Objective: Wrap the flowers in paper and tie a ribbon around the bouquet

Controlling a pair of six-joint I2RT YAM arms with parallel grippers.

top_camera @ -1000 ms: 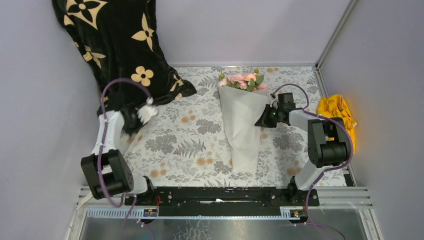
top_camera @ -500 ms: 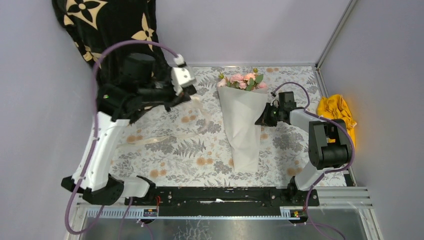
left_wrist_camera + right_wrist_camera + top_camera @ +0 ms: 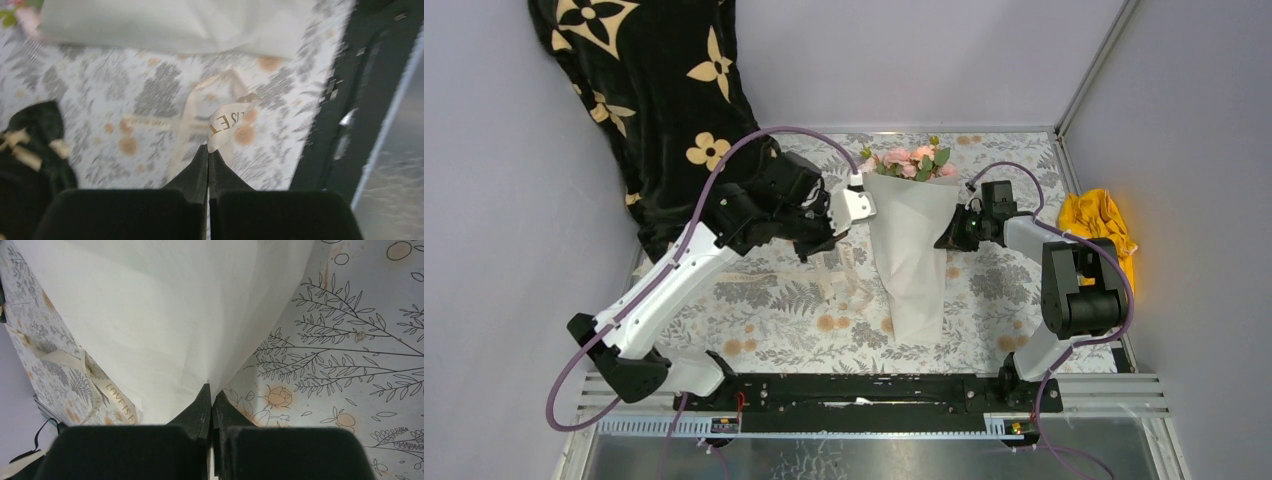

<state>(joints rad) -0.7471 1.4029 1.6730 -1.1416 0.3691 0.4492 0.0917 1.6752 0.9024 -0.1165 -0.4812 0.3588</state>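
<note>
Left wrist view: left pincer (image 3: pixel 208 150) clamped on ribbon (image 3: pixel 225 125); right wrist view: right pincer (image 3: pixel 210 388) pinches the paper (image 3: pixel 165 315) edge.

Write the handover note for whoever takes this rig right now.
Left hand: shut on one end of the ribbon, beside the bouquet; the rest of the ribbon trails on the table.
Right hand: shut on the paper edge at the bouquet's right side.
Done: flowers wrapped, bouquet lying flat.
Left: pass the ribbon around the bouquet and tie it.
</note>
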